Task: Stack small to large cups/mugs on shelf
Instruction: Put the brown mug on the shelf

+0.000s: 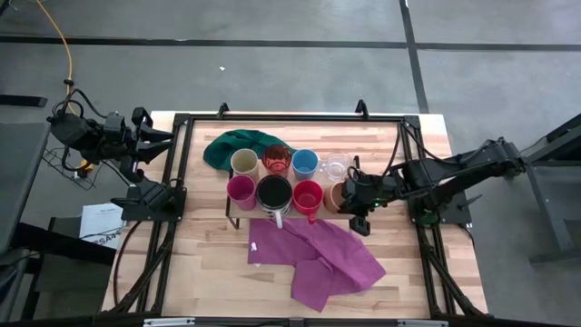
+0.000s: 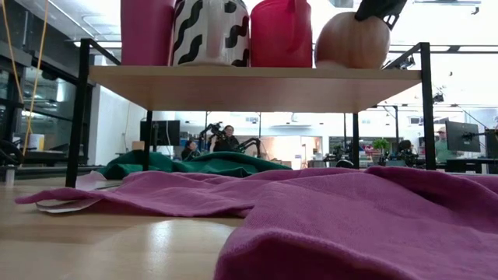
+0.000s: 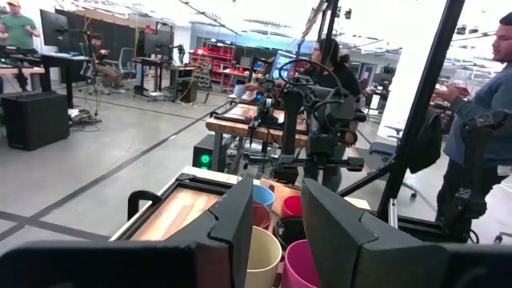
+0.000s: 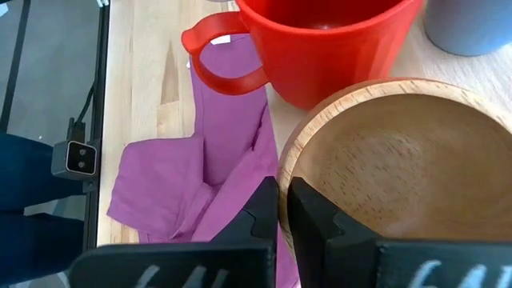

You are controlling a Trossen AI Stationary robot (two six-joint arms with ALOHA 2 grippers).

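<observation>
From above, the shelf (image 1: 238, 205) lies with its long side running left to right across the surface (image 1: 418, 272), carrying two rows of upright cups. The back row holds the cream cup (image 1: 244, 163), translucent red cup (image 1: 276, 159), blue cup (image 1: 304, 163) and clear glass (image 1: 336, 166). The front row holds the magenta cup (image 1: 241, 190), striped mug (image 1: 273, 193), red mug (image 1: 307, 195) and wooden cup (image 1: 337, 194). The right gripper (image 1: 349, 196) sits at the wooden cup, and the left gripper (image 1: 170, 136) waits at the surface's left edge.

At surface height, the wooden cup (image 2: 352, 40) stands at the shelf's (image 2: 249, 84) end, with the purple cloth (image 2: 334, 210) in front.

The left wrist view shows the left gripper's jaws apart and empty.

The right wrist view shows the right gripper's (image 4: 284, 210) jaws closed at the wooden cup's (image 4: 400, 168) rim, and the red mug's (image 4: 320, 40) handle points toward the purple cloth (image 4: 200, 176).
</observation>
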